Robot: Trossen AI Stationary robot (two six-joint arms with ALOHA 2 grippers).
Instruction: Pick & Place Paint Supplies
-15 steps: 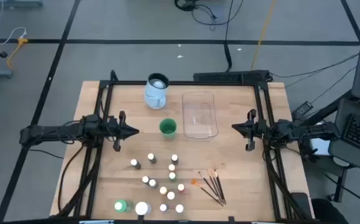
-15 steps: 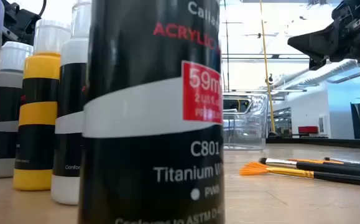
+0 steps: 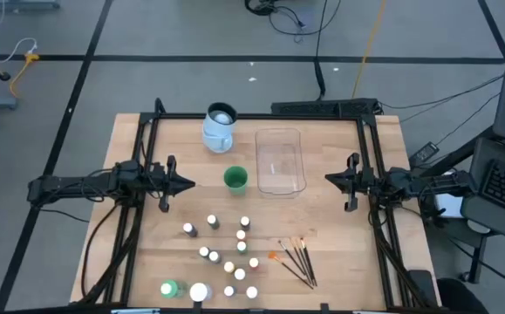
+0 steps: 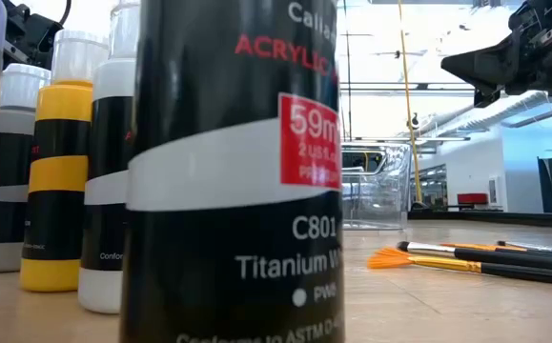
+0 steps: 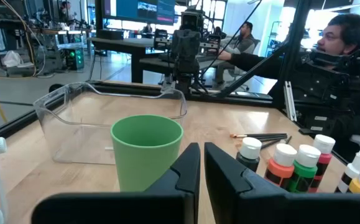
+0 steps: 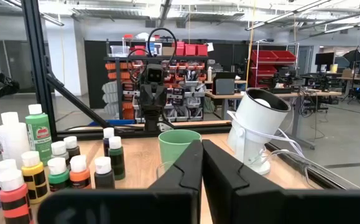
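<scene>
Several small white-capped paint bottles (image 3: 227, 256) stand in a cluster on the near half of the table, with a larger green bottle (image 3: 169, 288) and a white jar (image 3: 199, 292) at the near edge. Thin dark brushes with orange tips (image 3: 297, 260) lie to the cluster's right. My left gripper (image 3: 189, 183) hovers shut at the table's left side, pointing level toward a green cup (image 3: 235, 179). My right gripper (image 3: 329, 178) hovers shut at the right side, facing it. Both hold nothing. The left wrist view shows the bottles (image 5: 291, 165) beside the shut fingers (image 5: 186, 168).
A clear rectangular tub (image 3: 280, 161) stands right of the green cup, and a pale blue-white lamp (image 3: 220, 126) stands at the far edge. Black frame rails (image 3: 147, 157) run along both sides of the table. People sit at desks beyond the table in the left wrist view.
</scene>
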